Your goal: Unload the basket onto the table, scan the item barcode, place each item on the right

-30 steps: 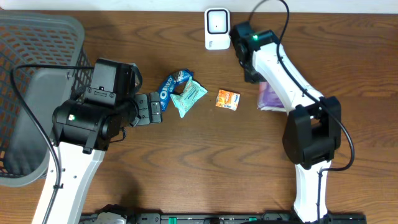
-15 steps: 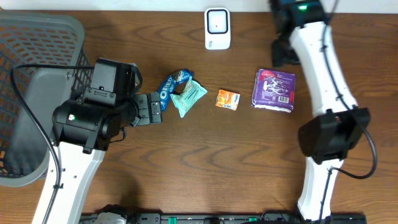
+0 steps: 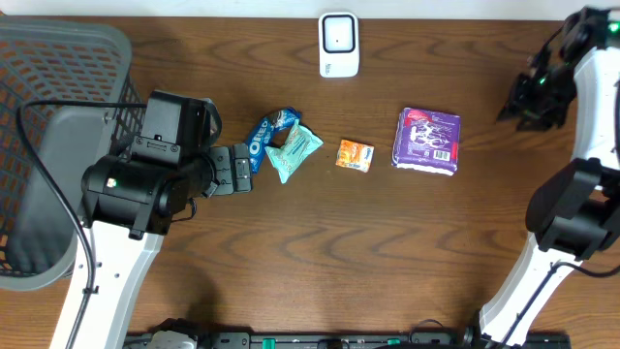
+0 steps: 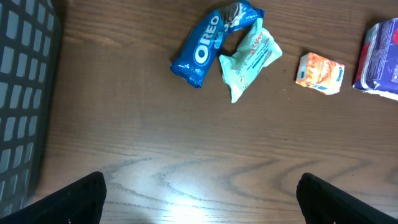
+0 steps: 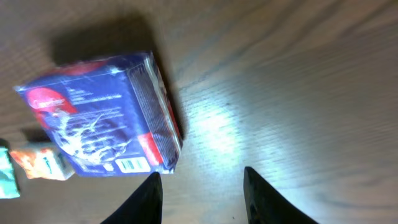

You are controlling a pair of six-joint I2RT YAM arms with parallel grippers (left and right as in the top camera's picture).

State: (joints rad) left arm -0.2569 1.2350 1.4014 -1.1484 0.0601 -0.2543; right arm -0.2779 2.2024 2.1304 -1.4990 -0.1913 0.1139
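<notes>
A purple packet (image 3: 427,141) lies flat on the table right of centre, a barcode on its upper face near the corner (image 5: 127,165). It also shows at the right edge of the left wrist view (image 4: 379,59). The white scanner (image 3: 338,44) stands at the back centre. My right gripper (image 3: 518,102) hangs at the far right, well apart from the packet, open with only bare wood between its fingers (image 5: 202,190). Over the wood at the left, my left gripper (image 3: 232,170) is wide open and empty (image 4: 199,205).
A blue Oreo pack (image 3: 263,136), a mint-green pouch (image 3: 294,150) and a small orange box (image 3: 355,155) lie in a row left of the purple packet. A grey mesh basket (image 3: 58,58) fills the far left corner.
My right arm swung away from the scanner to the far right edge. The purple packet it covered now lies alone on the table. The left arm has not moved.
</notes>
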